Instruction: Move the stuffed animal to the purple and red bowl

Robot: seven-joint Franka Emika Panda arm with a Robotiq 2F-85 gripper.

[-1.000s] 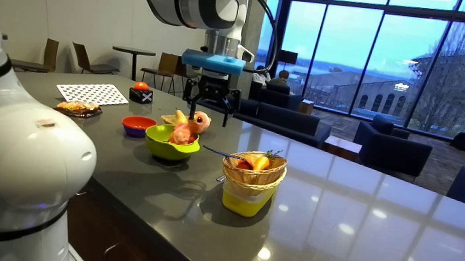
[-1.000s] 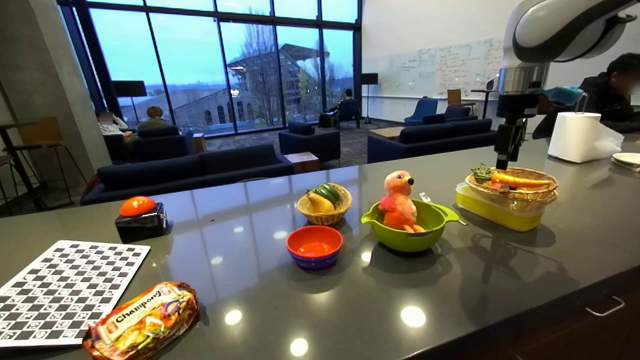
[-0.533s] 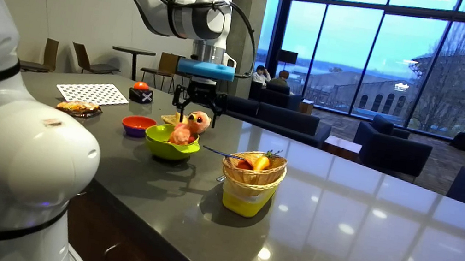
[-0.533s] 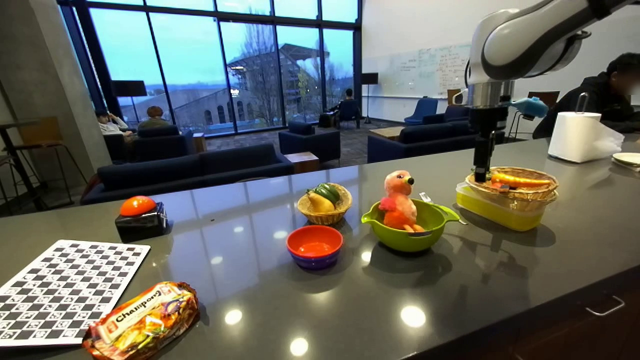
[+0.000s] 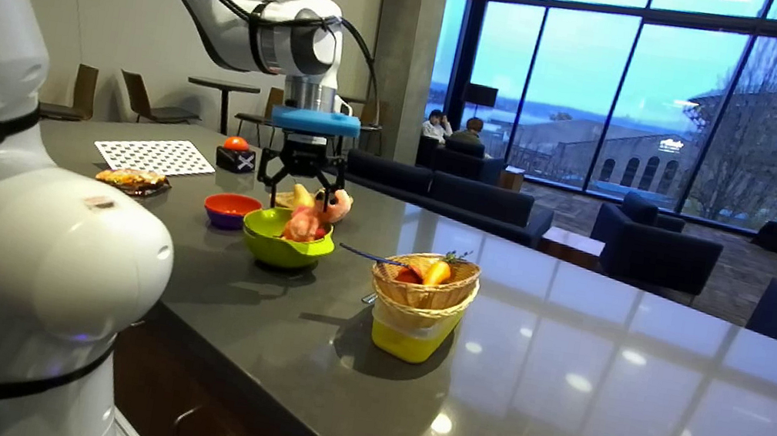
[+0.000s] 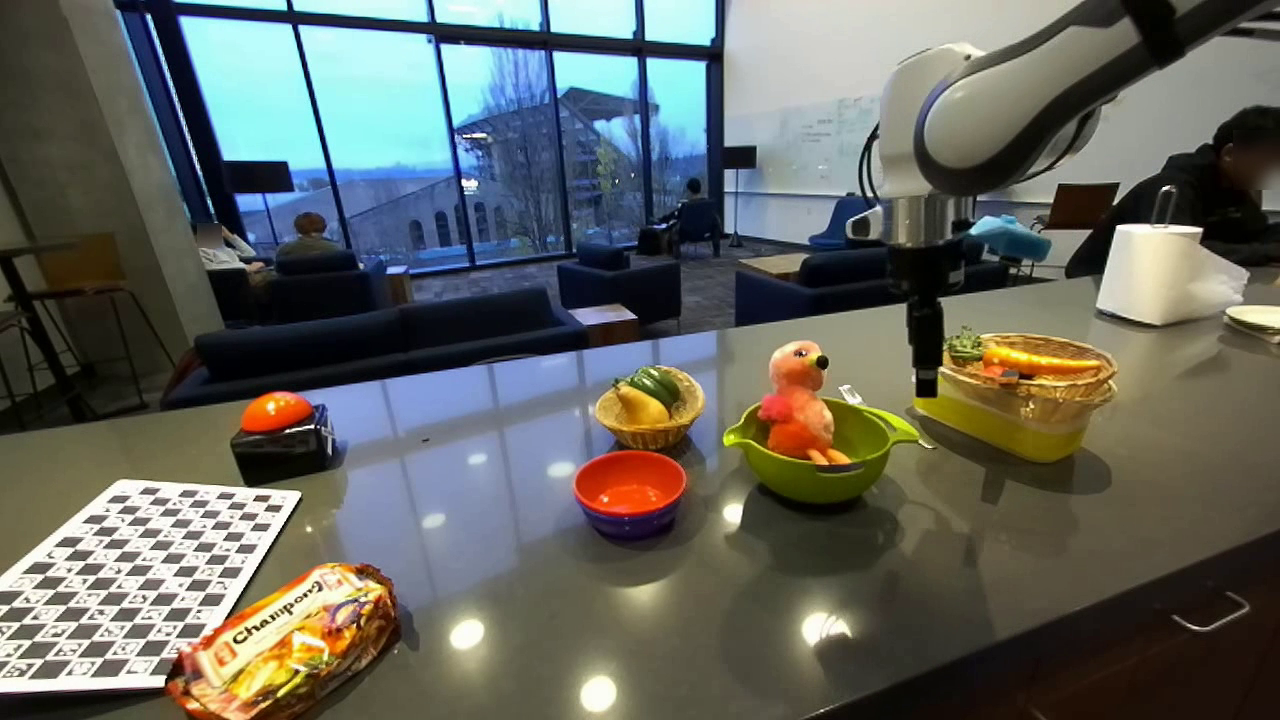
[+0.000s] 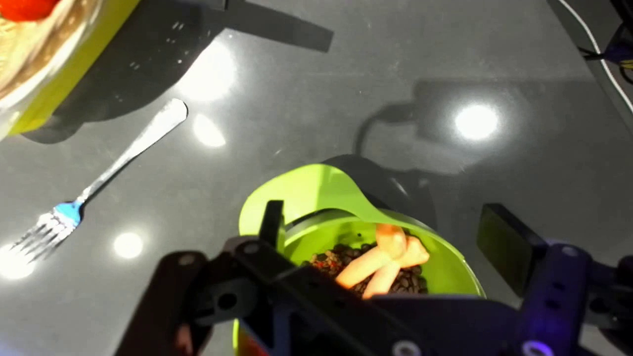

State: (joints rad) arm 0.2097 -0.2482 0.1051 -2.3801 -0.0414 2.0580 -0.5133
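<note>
The stuffed animal is a pink-orange plush bird (image 6: pixel 797 410) with a dark beak. It sits upright in the lime-green bowl (image 6: pixel 820 480), also visible in an exterior view as the bird (image 5: pixel 303 226). The purple and red bowl (image 6: pixel 630 505), red inside and purple below, stands beside the green bowl and looks empty; it also shows in an exterior view (image 5: pixel 231 212). My gripper (image 5: pixel 298 205) is open and empty, above table height near the green bowl. In the wrist view the open fingers (image 7: pixel 390 237) span the green bowl, with the bird's legs (image 7: pixel 371 267) below; its upper body is hidden.
A wicker basket on a yellow container (image 6: pixel 1010 420) and a fork (image 7: pixel 128 153) are near the green bowl. A small basket of toy produce (image 6: pixel 650 410) sits behind the red bowl. A noodle packet (image 6: pixel 290 640), patterned board (image 6: pixel 140 580) and red button box (image 6: pixel 283 440) lie farther off.
My gripper has moved down and to the left in both exterior views, nearer the green bowl. It stays open. The stuffed animal and bowls have not moved.
</note>
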